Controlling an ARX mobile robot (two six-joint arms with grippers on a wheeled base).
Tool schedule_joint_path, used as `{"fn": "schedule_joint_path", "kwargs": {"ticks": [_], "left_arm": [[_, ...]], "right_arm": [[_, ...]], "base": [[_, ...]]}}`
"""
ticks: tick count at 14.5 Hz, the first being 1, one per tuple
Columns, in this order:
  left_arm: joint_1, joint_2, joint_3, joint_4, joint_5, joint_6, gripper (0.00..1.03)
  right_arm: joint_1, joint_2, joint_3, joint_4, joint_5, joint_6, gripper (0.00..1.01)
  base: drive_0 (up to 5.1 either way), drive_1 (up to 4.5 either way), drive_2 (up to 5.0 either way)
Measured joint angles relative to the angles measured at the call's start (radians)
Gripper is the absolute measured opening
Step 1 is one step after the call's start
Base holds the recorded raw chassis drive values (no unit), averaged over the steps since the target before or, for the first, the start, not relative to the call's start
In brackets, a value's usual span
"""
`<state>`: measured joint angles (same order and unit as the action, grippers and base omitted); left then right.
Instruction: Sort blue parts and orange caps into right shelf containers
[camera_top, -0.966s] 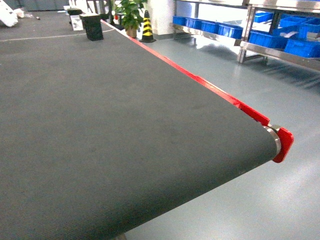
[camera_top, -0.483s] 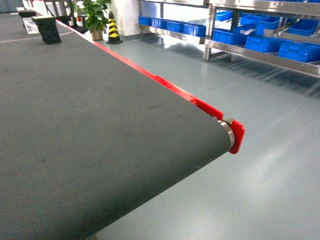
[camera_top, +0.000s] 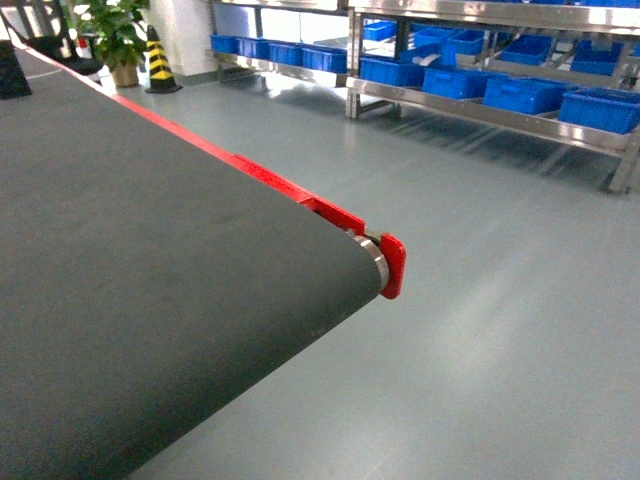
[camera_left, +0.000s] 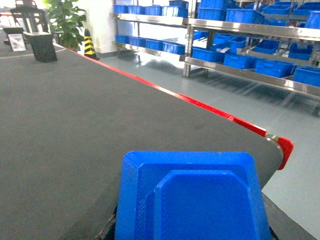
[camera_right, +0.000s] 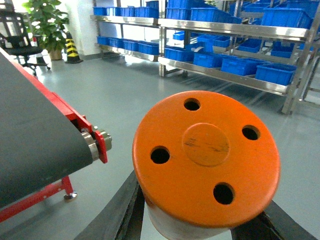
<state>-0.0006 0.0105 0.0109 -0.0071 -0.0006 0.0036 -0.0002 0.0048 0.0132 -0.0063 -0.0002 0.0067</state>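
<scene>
At the far left of the head view, a potted plant (camera_top: 115, 35) and a yellow-and-black striped cone (camera_top: 158, 62) stand on the grey floor (camera_top: 480, 300) beyond the dark conveyor belt (camera_top: 150, 300). The belt fills the near left, edged by a red side rail (camera_top: 250, 172) that ends in a red end cap (camera_top: 392, 266) beside a metal roller. No arm shows in this view.

In the left wrist view a blue part (camera_left: 192, 197) sits close under the camera at the near edge, above the belt, its flat moulded face toward the lens. Dark shapes flank its lower corners, so the left jaws appear clenched on it, though the fingers themselves are barely visible. A black bin (camera_left: 41, 46) stands far off on the belt.

In the right wrist view an orange cap (camera_right: 206, 156) fills the near centre, four round holes around a raised disc on its flat top, a pale body below. Dark fingers (camera_right: 117, 212) flank it on both sides: the right jaws are grasping it, out over the floor to the right of the belt's end.

To the far right, steel shelves (camera_top: 480, 108) carry rows of the right shelf containers (camera_top: 525, 92), well apart from both held pieces.
</scene>
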Motion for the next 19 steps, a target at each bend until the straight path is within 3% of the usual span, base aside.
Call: {"fn": "schedule_joint_path", "kwargs": {"ticks": [19], "left_arm": [[0.0,0.0,0.0,0.0,0.0,0.0,0.43]], "right_arm": [[0.0,0.0,0.0,0.0,0.0,0.0,0.41]], "base": [[-1.6,-1.61,-1.6]]}}
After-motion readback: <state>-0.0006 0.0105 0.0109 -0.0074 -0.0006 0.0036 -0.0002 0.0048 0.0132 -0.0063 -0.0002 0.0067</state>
